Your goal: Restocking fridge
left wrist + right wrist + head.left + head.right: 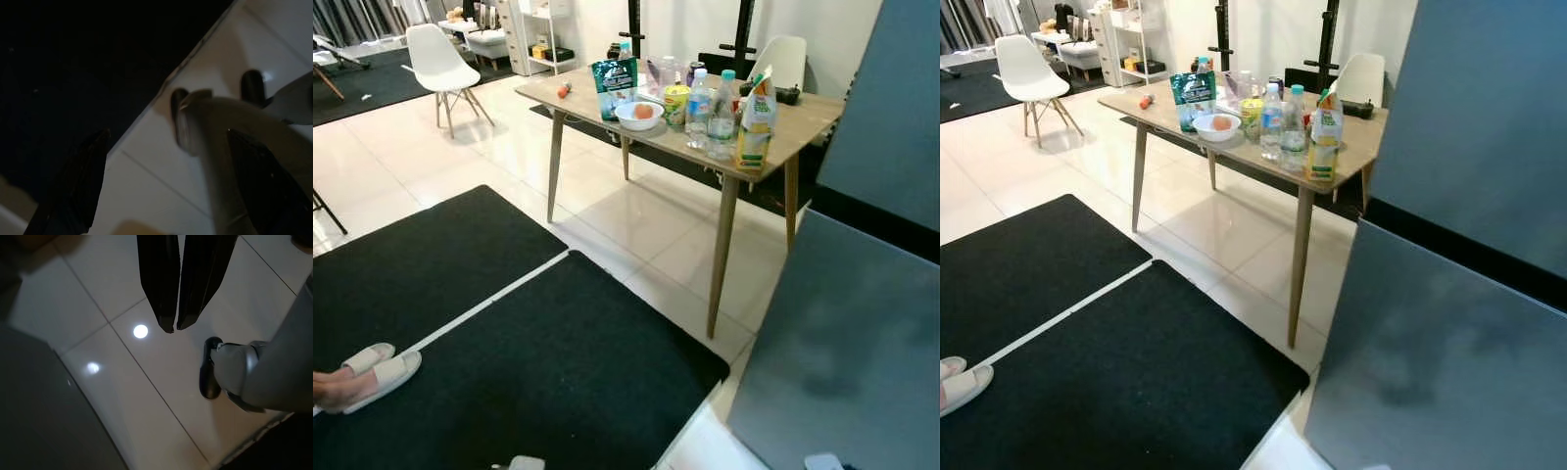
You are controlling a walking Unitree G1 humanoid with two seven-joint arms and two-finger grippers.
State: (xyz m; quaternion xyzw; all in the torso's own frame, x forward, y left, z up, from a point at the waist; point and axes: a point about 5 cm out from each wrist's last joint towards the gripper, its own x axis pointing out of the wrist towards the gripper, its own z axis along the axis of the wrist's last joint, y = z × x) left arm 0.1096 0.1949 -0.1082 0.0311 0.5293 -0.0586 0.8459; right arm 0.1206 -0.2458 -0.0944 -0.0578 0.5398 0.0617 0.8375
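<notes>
R hand [175, 329] far from groceries [705, 98]

Glossy floor tiles [431, 166] — seemingly wooden table [803, 122]

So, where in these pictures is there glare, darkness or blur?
Right wrist view: two bright lamp reflections on the glossy white floor tiles, sharp beside the right tool. Left wrist view: dim and blurred around the left tool. Eye views: evenly lit; the light wooden table stays sharp, and the tiles under it shine.
</notes>
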